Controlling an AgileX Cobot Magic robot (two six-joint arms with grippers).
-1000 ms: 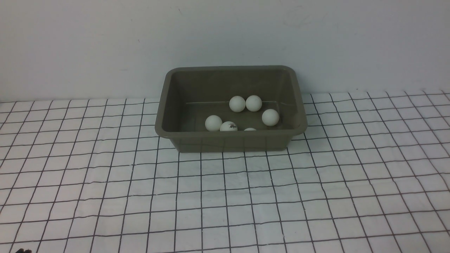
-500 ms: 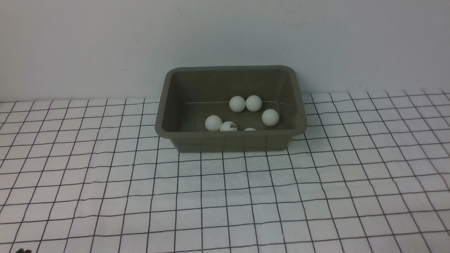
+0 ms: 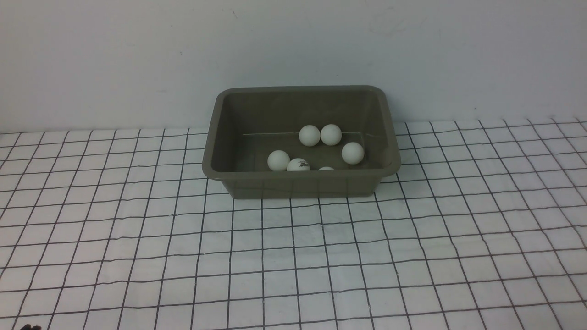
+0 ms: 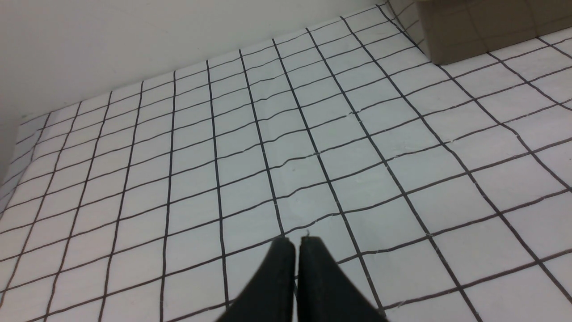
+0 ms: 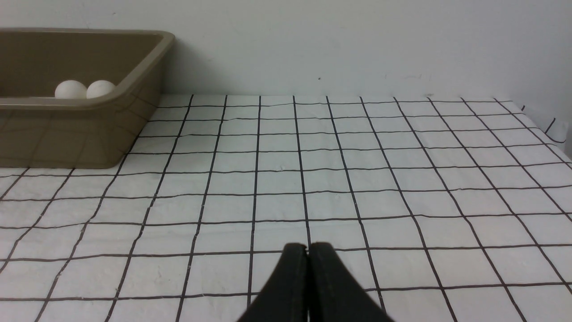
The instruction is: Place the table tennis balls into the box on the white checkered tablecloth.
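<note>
The olive-grey box (image 3: 300, 183) stands at the back middle of the white checkered tablecloth (image 3: 293, 256). Several white table tennis balls (image 3: 353, 153) lie inside it; one near the front wall (image 3: 298, 165) bears a dark mark, and another (image 3: 326, 168) only peeks over the rim. Neither arm shows in the front view. My left gripper (image 4: 297, 241) is shut and empty over bare cloth, with a corner of the box (image 4: 473, 31) far off. My right gripper (image 5: 307, 247) is shut and empty too, the box (image 5: 67, 129) away to one side with two balls (image 5: 85, 89) showing above its rim.
A plain pale wall (image 3: 293, 46) rises right behind the box. The cloth is slightly wrinkled and reaches to the near edge. A small dark bit (image 3: 30, 327) shows at the front view's bottom left corner.
</note>
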